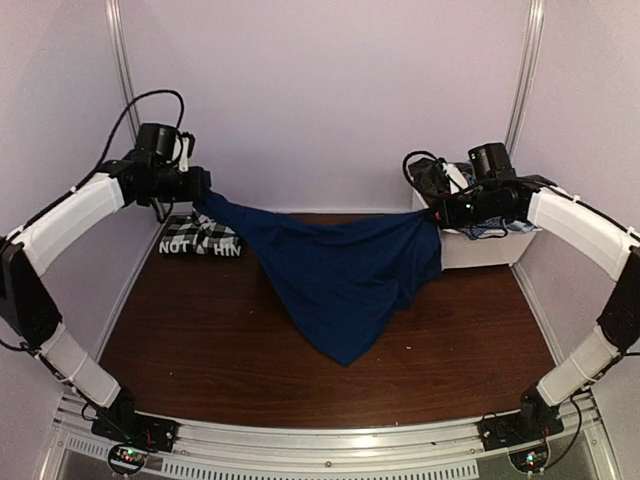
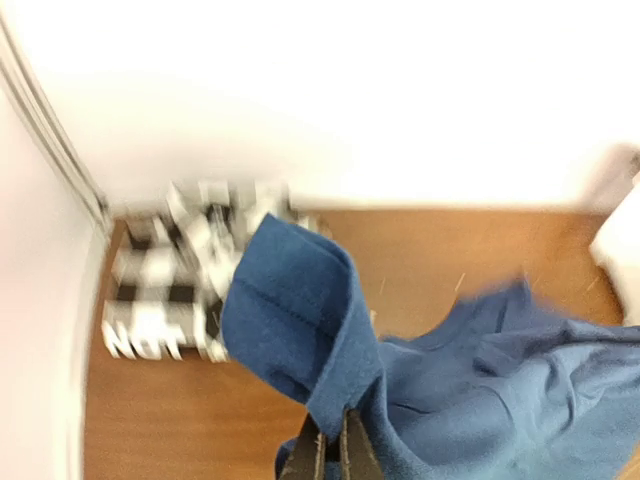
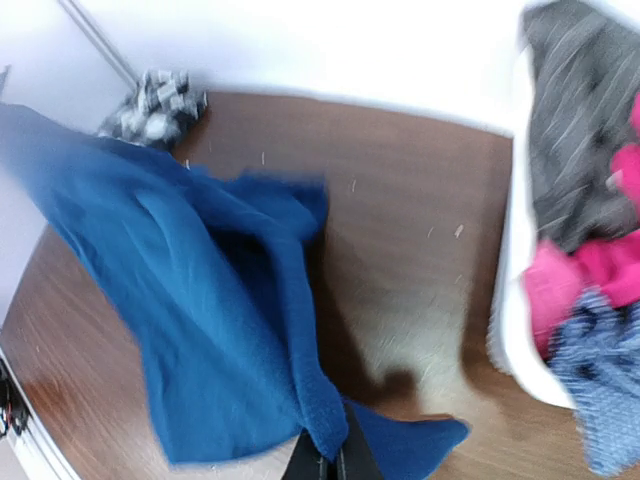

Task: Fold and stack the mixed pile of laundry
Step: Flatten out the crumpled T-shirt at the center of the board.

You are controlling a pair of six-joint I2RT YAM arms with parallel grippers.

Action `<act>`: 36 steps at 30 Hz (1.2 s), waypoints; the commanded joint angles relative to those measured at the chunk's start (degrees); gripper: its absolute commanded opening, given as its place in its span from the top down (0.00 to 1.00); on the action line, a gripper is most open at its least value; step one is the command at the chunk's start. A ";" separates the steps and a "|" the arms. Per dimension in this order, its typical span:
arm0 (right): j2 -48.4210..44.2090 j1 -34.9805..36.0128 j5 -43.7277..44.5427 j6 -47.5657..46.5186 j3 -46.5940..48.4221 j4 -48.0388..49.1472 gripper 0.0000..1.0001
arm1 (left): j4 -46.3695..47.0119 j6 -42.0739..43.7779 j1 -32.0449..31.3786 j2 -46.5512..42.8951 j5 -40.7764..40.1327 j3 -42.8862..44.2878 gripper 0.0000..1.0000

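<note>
the long navy blue garment hangs stretched between the two arms over the far half of the brown table. its middle sags to a point near the table's centre; whether that tip rests on the wood cannot be told. what kind of garment it is cannot be made out either.

the left gripper pinches one upper corner, fingers pressed together on a folded hem. its wrist view shows only the fingertips, cut off by the bottom edge. the right gripper pinches the opposite end close to the bin, and its fingers are likewise cut off in its own view, closed on the cloth's edge.

the black-and-white checked shirt lies folded flat in the far left corner, its white lettering partly covered by the blue cloth. the white plastic bin at the far right is partly hidden by the right arm. it holds a dark grey item, a pink one and a light blue plaid one, all blurred.
</note>
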 commanded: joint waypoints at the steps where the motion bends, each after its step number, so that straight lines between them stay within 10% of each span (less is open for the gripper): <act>1: -9.73 -0.65 4.98 0.25 4.42 -1.39 1.00 | 1.56 3.91 0.42 -10.99 2.86 3.23 1.00; 16: -16.59 -1.22 -6.38 0.39 10.44 -2.86 1.00 | 2.47 4.46 1.52 -22.45 14.37 5.97 1.00; 25: 6.57 -3.97 -7.65 1.99 19.51 0.41 1.00 | 2.81 0.77 1.52 -20.74 20.56 3.88 1.00; 30: 24.12 0.46 -0.87 -1.88 32.73 -9.71 0.50 | 1.02 -2.47 1.52 -20.96 18.99 -0.73 1.00; 36: 12.11 13.21 6.80 -3.08 11.63 1.29 0.34 | -0.04 -7.09 1.52 -19.75 14.35 -7.82 1.00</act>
